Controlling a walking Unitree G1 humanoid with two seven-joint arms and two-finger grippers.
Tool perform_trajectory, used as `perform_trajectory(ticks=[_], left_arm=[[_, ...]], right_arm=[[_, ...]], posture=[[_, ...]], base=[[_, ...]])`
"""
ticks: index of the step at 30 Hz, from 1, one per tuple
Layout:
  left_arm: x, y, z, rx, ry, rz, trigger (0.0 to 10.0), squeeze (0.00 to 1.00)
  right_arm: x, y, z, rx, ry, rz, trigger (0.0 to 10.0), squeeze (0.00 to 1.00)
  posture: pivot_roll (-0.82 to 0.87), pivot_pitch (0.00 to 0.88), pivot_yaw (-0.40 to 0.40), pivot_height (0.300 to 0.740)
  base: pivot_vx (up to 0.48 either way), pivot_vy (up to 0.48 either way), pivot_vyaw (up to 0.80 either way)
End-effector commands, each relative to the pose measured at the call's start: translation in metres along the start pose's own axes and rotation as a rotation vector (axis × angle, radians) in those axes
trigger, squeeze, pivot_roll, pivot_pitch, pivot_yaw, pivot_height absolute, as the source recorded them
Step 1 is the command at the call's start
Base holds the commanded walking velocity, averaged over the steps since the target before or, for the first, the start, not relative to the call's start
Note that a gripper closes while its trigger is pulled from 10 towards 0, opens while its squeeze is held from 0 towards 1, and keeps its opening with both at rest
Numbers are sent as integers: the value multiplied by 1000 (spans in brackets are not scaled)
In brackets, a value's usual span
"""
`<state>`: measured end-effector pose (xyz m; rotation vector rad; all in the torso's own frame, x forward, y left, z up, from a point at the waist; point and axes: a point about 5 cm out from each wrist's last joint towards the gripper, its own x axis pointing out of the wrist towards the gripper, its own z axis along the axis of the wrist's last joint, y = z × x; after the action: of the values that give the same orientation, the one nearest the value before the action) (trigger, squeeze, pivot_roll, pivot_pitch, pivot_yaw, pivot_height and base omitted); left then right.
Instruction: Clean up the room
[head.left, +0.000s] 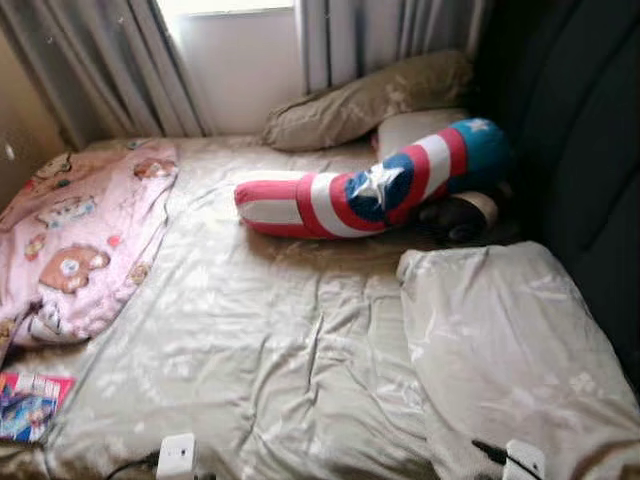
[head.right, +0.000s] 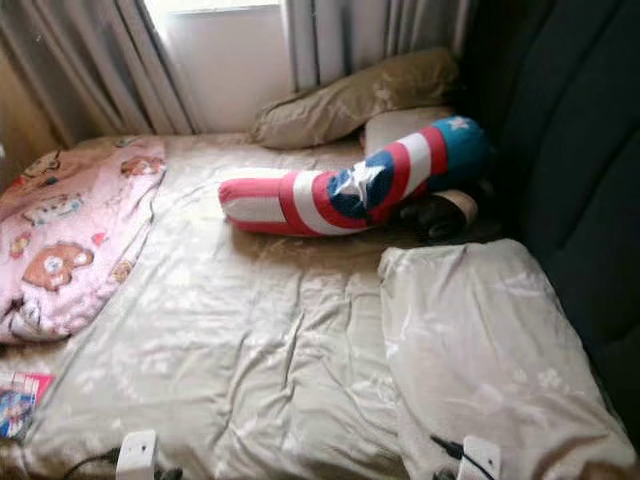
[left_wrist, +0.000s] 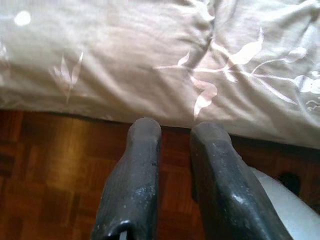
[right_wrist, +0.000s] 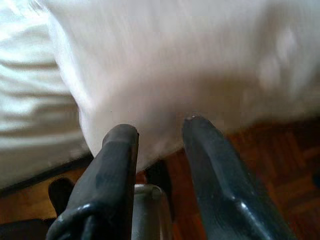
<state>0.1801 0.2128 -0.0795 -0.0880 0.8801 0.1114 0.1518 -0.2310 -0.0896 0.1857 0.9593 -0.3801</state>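
Head views: a bed (head.left: 280, 340) under a beige leaf-print sheet. A red, white and blue star-marked bolster (head.left: 370, 190) lies across its far half. A pale pillow (head.left: 510, 350) sits near right, an olive pillow (head.left: 370, 98) far by the curtains (head.left: 120, 60). A pink bear-print blanket (head.left: 80, 235) lies left; a colourful packet (head.left: 30, 405) near left, its print unreadable.

Left wrist view: the left gripper (left_wrist: 175, 132), fingers slightly apart, empty, over parquet floor (left_wrist: 50, 165) at the bed's edge.

Right wrist view: the right gripper (right_wrist: 160, 127), fingers apart, empty, just beside the pale pillow.
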Motion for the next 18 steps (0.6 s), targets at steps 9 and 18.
perform_trajectory(ticks=[9,18], left_arm=[[-1,8,-1,0,9,23,10000,0],[-8,28,-12,-6,19,44,10000,0]], right_arm=[[-1,3,-10,-24,39,19,10000,0],[-2,4,-11,-31,44,25,10000,0]], posture=[[-26,0,71,740],[-21,0,73,740]], base=[[0,383,0],[0,381,0]])
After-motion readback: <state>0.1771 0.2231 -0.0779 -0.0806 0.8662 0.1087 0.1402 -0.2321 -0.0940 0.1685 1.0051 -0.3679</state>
